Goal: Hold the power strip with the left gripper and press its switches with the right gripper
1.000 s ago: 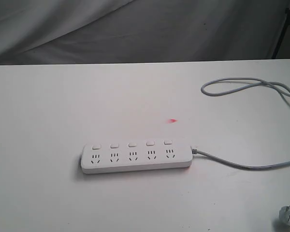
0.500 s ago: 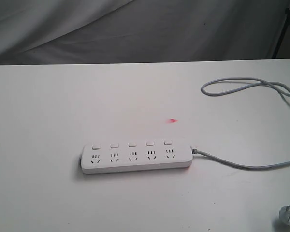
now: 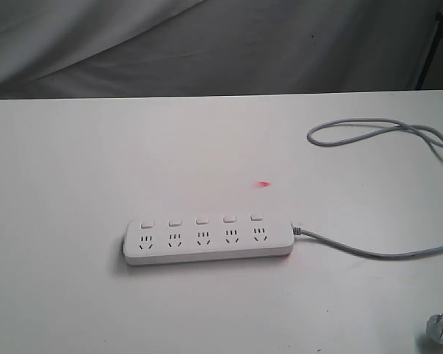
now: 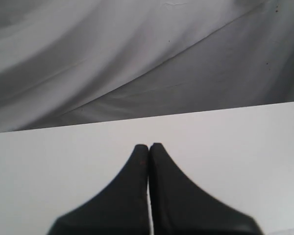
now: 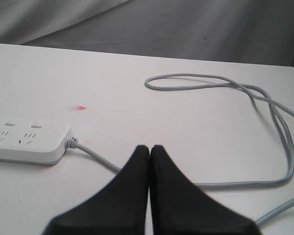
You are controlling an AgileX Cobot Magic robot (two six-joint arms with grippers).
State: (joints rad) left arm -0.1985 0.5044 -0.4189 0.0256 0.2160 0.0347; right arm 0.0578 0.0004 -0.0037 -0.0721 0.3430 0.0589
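Note:
The white power strip (image 3: pixel 207 240) lies flat on the table in the exterior view, its five switches (image 3: pixel 201 220) in a row along the far side above the sockets. Its cord end (image 5: pixel 29 142) with two switches shows in the right wrist view. Neither arm appears in the exterior view. My left gripper (image 4: pixel 149 146) is shut and empty over bare table, with the strip out of its view. My right gripper (image 5: pixel 150 147) is shut and empty, above the grey cord (image 5: pixel 95 154) and apart from the strip.
The grey cord (image 3: pixel 369 252) runs right from the strip and loops at the back right (image 3: pixel 354 133). A loose grey plug (image 3: pixel 441 326) lies at the front right corner. A small red mark (image 3: pixel 263 184) sits behind the strip. Grey cloth (image 3: pixel 207 44) hangs behind the table.

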